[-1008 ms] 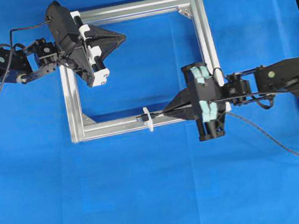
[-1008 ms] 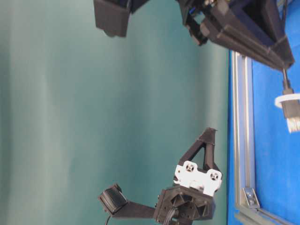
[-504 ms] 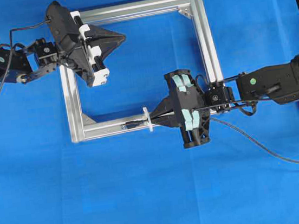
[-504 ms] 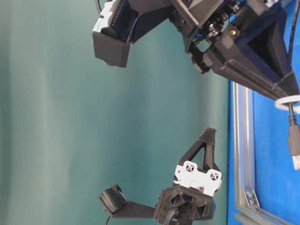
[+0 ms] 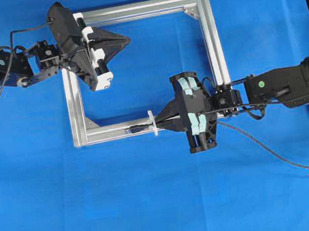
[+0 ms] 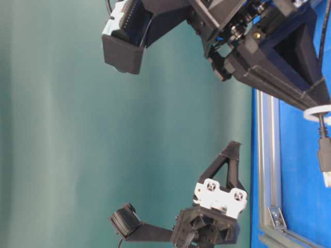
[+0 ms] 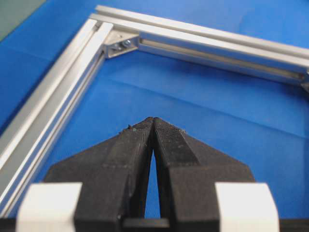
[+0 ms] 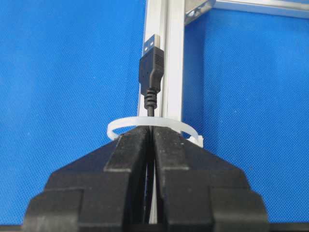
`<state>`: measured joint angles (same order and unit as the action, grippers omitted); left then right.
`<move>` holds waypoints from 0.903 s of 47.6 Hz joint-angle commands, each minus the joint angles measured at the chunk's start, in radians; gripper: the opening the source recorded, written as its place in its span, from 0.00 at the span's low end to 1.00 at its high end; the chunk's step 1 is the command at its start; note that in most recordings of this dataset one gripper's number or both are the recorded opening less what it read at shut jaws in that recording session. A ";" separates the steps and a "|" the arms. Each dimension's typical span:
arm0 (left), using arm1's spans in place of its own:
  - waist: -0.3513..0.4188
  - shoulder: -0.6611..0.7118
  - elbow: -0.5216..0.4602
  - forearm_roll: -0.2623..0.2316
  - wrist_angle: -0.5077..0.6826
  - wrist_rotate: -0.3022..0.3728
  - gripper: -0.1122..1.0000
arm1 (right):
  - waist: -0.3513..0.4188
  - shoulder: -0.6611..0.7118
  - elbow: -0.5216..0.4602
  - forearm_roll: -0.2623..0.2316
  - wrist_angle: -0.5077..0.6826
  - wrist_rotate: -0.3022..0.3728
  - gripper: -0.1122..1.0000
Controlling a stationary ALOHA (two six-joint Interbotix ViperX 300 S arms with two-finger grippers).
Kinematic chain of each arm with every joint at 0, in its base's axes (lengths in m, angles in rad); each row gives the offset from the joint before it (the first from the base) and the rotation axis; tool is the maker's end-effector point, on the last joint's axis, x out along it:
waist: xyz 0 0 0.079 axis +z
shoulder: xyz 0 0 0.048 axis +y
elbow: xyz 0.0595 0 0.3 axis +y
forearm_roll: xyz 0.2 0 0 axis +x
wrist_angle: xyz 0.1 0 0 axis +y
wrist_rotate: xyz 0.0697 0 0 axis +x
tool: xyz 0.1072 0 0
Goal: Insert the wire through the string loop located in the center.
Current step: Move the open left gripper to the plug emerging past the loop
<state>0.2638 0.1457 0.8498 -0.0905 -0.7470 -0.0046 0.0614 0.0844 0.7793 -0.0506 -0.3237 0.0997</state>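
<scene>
Right wrist view shows the right tool (image 8: 150, 137) with its jaws pressed together on the wire (image 8: 150, 77), pinching it just behind the plug. The plug end already stands past the string loop (image 8: 145, 122), and the white ring wraps the thin cable right at the tool's tips, over the aluminium frame (image 8: 171, 58). From overhead, the right tool (image 5: 158, 125) sits against the loop (image 5: 153, 123) on the frame's near rail (image 5: 111, 133), with the plug lying along that rail beyond it, and the rest of the wire (image 5: 272, 152) trailing off to the right across the blue worktop (image 5: 154, 205).

Judged from this, the threading itself looks done and the remaining care lies in keeping it so. A good finish probably means holding the cable in line with the rail, so the plug does not snag the ring or drag back out, and not pushing the tips further, since the loop looks thin and could bend or tear free. Any release is best made with the plug well clear of the ring.

The left tool (image 7: 153, 123) hangs inside the frame's far corner with its jaws shut on nothing, well apart from the loop.

No container is in view; the open frame encloses only bare worktop.
</scene>
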 commanded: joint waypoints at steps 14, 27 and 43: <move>-0.064 -0.043 0.020 0.002 -0.006 -0.003 0.10 | 0.002 -0.012 -0.017 0.003 -0.009 0.000 0.08; -0.123 -0.049 0.040 0.003 -0.011 -0.021 0.10 | 0.002 -0.012 -0.015 0.003 -0.009 0.000 0.08; -0.285 -0.066 0.063 0.003 -0.009 -0.081 0.10 | 0.002 -0.012 -0.014 0.003 -0.006 0.000 0.08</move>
<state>0.0123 0.1089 0.9189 -0.0905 -0.7470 -0.0721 0.0598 0.0844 0.7793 -0.0506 -0.3237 0.0997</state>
